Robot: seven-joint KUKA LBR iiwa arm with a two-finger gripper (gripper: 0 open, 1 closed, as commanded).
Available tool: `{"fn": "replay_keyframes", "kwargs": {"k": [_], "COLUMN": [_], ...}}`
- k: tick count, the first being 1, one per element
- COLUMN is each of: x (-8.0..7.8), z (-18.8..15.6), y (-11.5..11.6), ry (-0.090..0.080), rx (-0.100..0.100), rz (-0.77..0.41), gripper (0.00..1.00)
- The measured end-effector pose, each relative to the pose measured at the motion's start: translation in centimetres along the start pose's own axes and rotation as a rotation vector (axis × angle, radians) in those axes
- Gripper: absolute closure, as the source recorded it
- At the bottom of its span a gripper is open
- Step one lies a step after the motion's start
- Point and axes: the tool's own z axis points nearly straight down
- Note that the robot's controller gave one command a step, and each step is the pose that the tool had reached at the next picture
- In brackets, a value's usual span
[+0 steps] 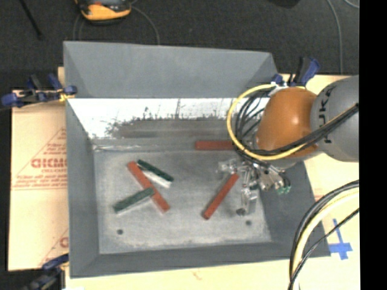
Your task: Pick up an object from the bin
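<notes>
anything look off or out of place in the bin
Nothing looks damaged or spilled. The only untidy spot is left of centre, where a flat red stick, a green-and-white stick and a dark green stick lie crossed in a small heap in the grey metal bin.

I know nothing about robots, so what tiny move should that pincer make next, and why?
Probably a short shift toward the view's left and down onto the slanted red stick. The pincer hangs at that stick's upper end, and the stick lies alone on the bin floor, apart from the crossed red and green sticks farther left, so it looks the easiest pick.
</notes>
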Motion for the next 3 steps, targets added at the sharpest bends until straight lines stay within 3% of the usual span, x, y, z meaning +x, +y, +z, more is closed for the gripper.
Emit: {"fn": "replay_keyframes", "kwargs": {"k": [1,2,3], "x": [-3.0,-3.0,1.4], "z": [2.9,2.9,-16.8], "y": [1.0,1.0,-2.0], "ry": [-0.007,-0.007,-0.006], "rx": [0.003,0.003,0.004], "rz": [-0.43,-0.429,-0.453], "gripper": [1.0,1.0,1.0]}}
